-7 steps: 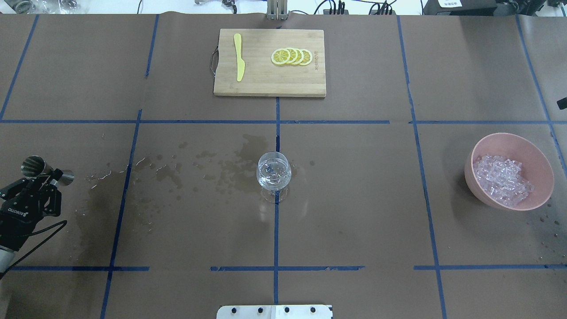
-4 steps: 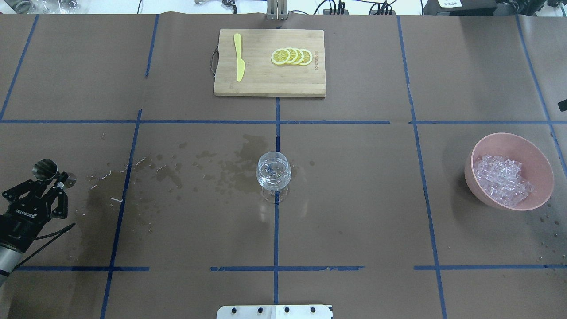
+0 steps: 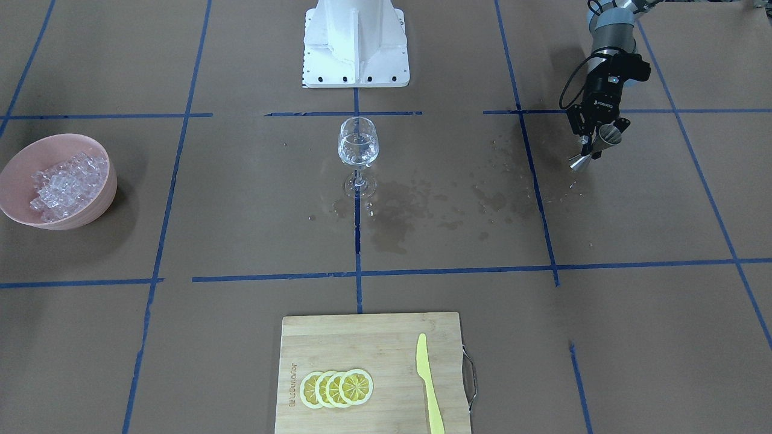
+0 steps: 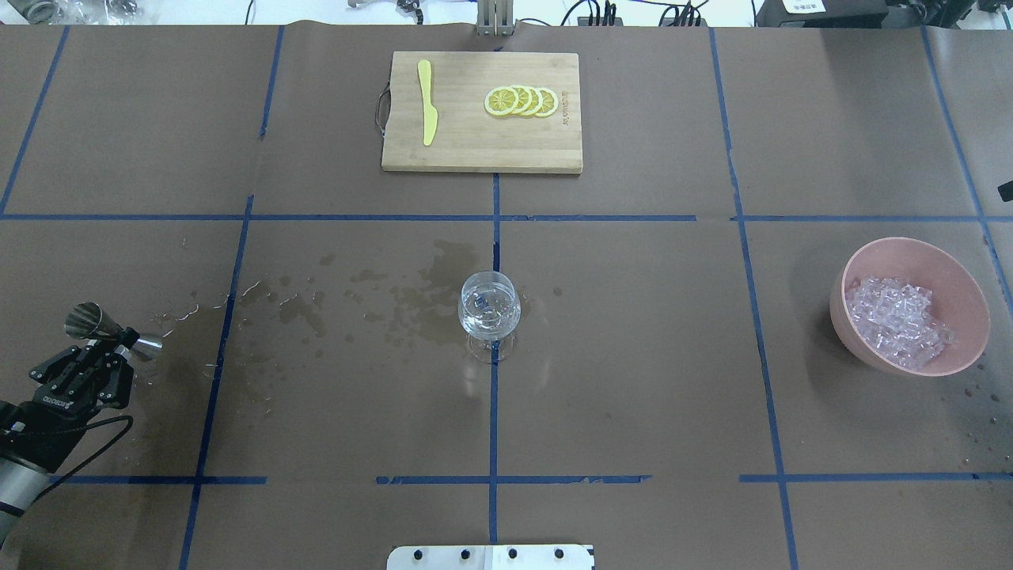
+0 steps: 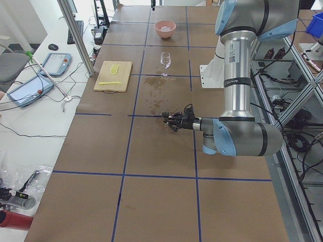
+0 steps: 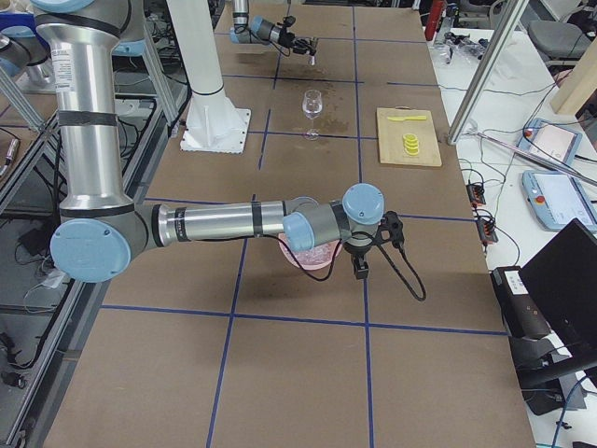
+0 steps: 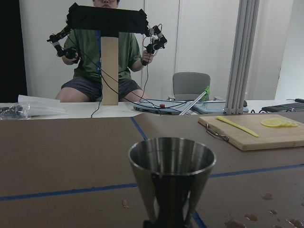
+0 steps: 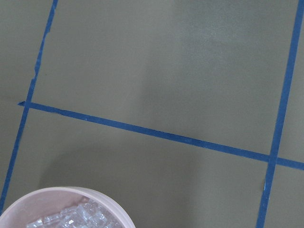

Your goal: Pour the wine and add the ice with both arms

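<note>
My left gripper [image 4: 107, 344] is shut on a steel jigger [image 4: 89, 321] at the table's left edge, low over the wet paper; the jigger [image 7: 172, 173] stands upright in the left wrist view. The wine glass [image 4: 491, 309] stands at the table's middle with a little clear wine [image 3: 357, 149] in its bowl. The ice [image 4: 898, 321] is heaped in a pink bowl [image 4: 918, 247] at the far right. My right gripper [image 6: 359, 271] hangs just beyond the bowl [image 6: 300, 261]; I cannot tell whether it is open or shut. The right wrist view shows the bowl's rim [image 8: 66, 194] at its bottom left.
A wooden cutting board [image 4: 481, 150] at the back middle holds lemon slices [image 4: 522, 101] and a yellow knife [image 4: 427, 103]. Wet spill patches [image 4: 301, 313] lie between the jigger and the glass. The white pedestal base [image 3: 356, 42] stands in front of the glass.
My left gripper has drawn back toward the robot's side with the jigger, and the jigger has turned in the overhead view. The glass, bowl and board have not moved.
</note>
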`<state>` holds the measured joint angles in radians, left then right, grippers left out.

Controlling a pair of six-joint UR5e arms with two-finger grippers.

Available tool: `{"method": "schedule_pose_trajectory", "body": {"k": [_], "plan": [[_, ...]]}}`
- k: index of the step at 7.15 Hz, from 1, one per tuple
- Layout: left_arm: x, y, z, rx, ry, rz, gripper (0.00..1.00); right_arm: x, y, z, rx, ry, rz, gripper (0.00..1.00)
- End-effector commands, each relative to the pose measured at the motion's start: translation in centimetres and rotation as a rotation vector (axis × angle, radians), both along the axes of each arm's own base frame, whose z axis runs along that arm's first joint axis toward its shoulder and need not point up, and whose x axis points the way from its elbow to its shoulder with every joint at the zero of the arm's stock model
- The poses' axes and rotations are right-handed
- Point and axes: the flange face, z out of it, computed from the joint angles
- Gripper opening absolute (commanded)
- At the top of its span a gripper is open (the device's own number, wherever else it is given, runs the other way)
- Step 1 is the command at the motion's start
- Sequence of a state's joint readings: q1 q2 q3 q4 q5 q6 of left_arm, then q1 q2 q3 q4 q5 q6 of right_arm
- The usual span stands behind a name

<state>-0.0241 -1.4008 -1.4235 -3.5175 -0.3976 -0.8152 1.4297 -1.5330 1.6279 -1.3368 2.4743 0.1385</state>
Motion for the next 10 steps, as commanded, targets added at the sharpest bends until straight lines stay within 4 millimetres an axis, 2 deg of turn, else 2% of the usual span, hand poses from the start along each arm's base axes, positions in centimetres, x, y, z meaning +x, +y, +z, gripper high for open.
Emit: {"method": "schedule_pose_trajectory", "body": {"k": [1,2,10], "plan": [[0.7,0.9,0.4,-0.012,-0.036,-0.045,0.0,0.0,0.0,-0.2,0.002,-0.001,0.002,1.0],[0.5,1.0,0.4,-0.012,-0.047,-0.085,0.0,0.0,0.0,-0.3,0.003,-0.002,0.001,1.0],[2.3,2.2,0.4,-0.009,-0.086,0.025,0.0,0.0,0.1,-0.2,-0.002,-0.003,0.004,1.0]]}}
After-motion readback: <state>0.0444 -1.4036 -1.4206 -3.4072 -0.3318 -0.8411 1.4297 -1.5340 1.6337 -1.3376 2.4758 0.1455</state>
